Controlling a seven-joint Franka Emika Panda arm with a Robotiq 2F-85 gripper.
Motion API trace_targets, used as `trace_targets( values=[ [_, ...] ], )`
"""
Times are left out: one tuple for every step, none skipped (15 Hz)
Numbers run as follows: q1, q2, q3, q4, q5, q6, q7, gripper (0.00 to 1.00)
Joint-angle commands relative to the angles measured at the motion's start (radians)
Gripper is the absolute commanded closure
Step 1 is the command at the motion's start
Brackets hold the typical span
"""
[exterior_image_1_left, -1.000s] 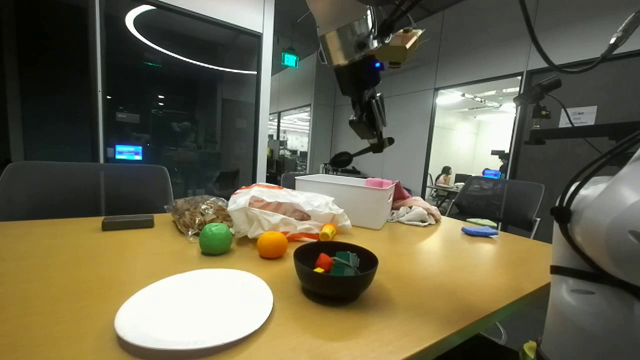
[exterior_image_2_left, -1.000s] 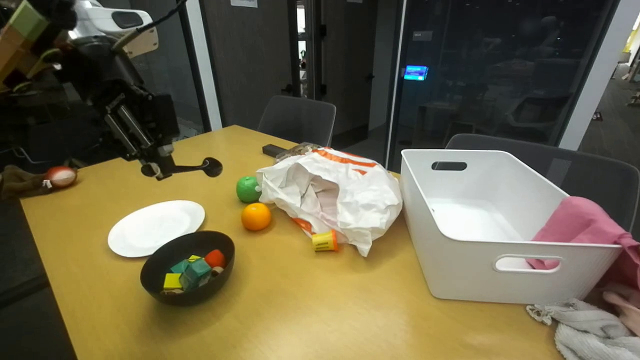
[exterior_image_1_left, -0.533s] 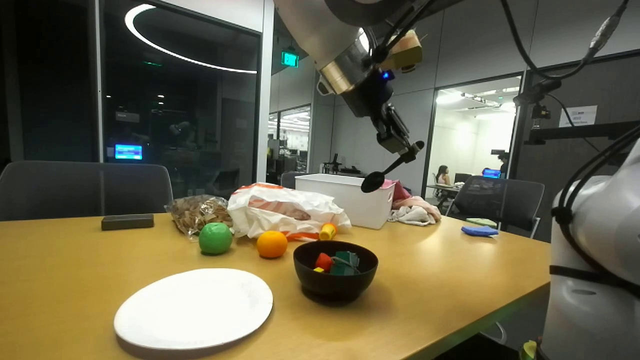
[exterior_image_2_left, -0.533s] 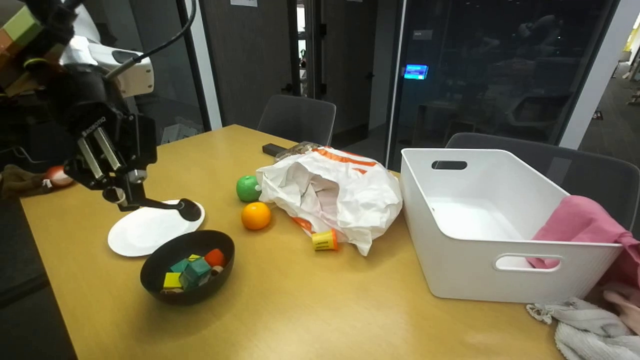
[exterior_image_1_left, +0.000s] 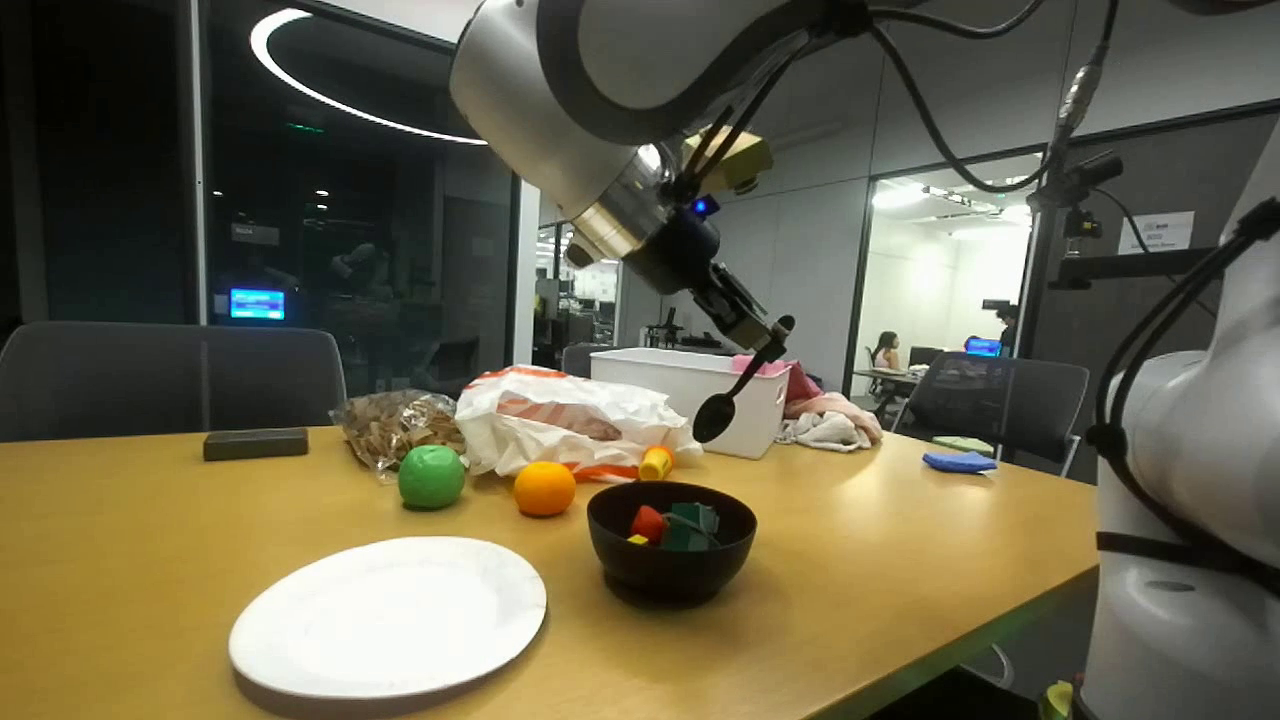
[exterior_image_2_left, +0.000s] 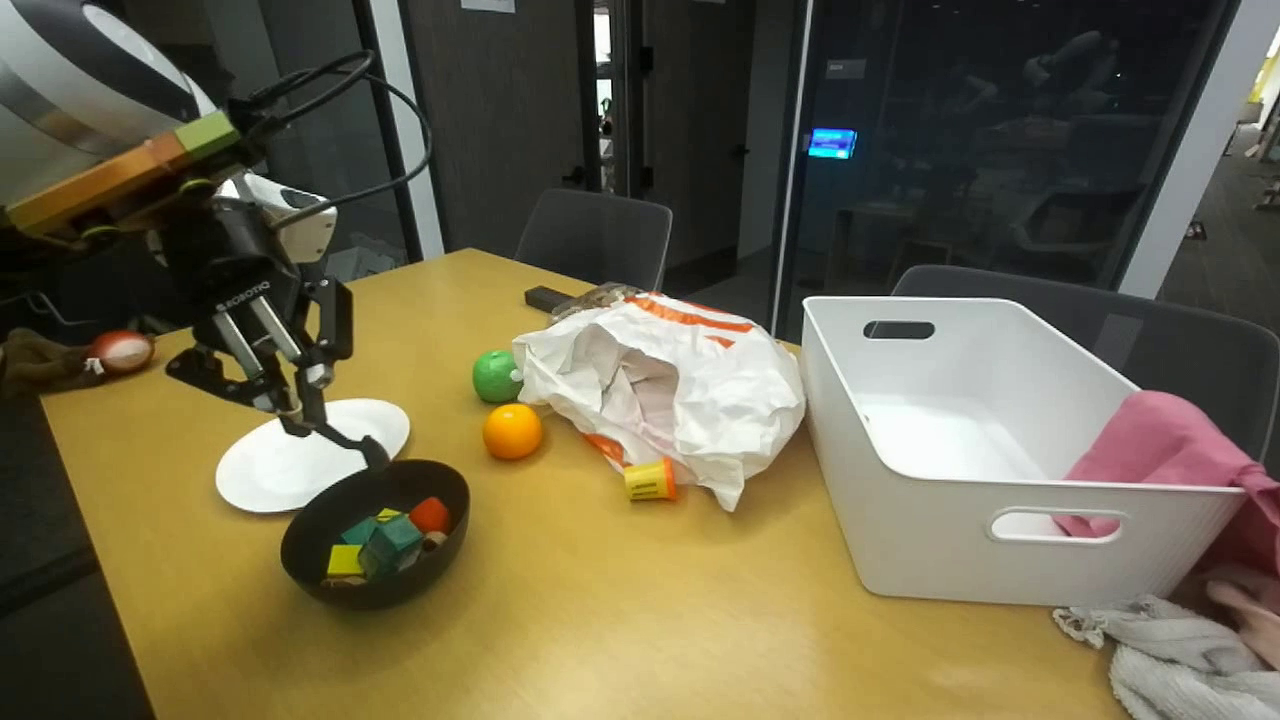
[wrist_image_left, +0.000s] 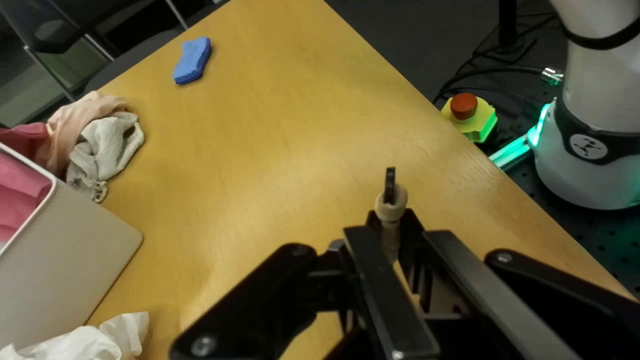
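My gripper (exterior_image_1_left: 768, 345) is shut on a black spoon (exterior_image_1_left: 714, 418), which slants down with its head lowest. In an exterior view the spoon head hangs apart above the black bowl (exterior_image_1_left: 668, 580); in an exterior view the spoon (exterior_image_2_left: 372, 452) overlaps the bowl's far rim. Inside the bowl lie teal blocks (exterior_image_2_left: 395, 540), a red piece (exterior_image_2_left: 430, 516) and a yellow block (exterior_image_2_left: 345, 562). The wrist view shows a dark handle end (wrist_image_left: 390, 185) and a beige ring-like piece (wrist_image_left: 391, 210) at my fingertips; the spoon head is hidden there.
A white plate (exterior_image_1_left: 388, 620) lies beside the bowl. Around it are an orange (exterior_image_1_left: 544, 490), a green fruit (exterior_image_1_left: 431, 478), a yellow tub (exterior_image_2_left: 650, 482) and a white bag (exterior_image_2_left: 690, 390). Farther off stand a white bin (exterior_image_2_left: 1000, 540), cloths (wrist_image_left: 102, 147) and a blue sponge (wrist_image_left: 192, 60).
The gripper has come down with the spoon, its head now nearer the bowl and pointing more steeply downward. In both exterior views the gripper moved sideways, then partly back. Tabletop things stay put.
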Motion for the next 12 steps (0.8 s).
trace_targets(
  values=[
    [0.001,0.089,-0.012,0.066,-0.099,-0.007,-0.088,0.90],
    [0.000,0.103,-0.017,0.070,-0.113,0.001,-0.109,0.90],
    [-0.001,0.114,-0.021,0.073,-0.123,0.009,-0.125,0.90],
    [-0.005,0.128,-0.027,0.076,-0.126,0.016,-0.138,0.90],
    [-0.010,0.137,-0.033,0.077,-0.125,0.024,-0.150,0.90],
    [-0.015,0.144,-0.039,0.078,-0.110,0.030,-0.160,0.90],
    [-0.018,0.150,-0.045,0.074,-0.107,0.044,-0.173,0.90],
    [-0.021,0.155,-0.049,0.072,-0.099,0.050,-0.187,0.90],
    [-0.024,0.164,-0.053,0.073,-0.092,0.056,-0.199,0.90],
    [-0.028,0.171,-0.058,0.073,-0.081,0.063,-0.209,0.90],
    [-0.032,0.177,-0.062,0.075,-0.069,0.065,-0.214,0.90],
    [-0.035,0.186,-0.067,0.076,-0.054,0.076,-0.222,0.90]
  ],
)
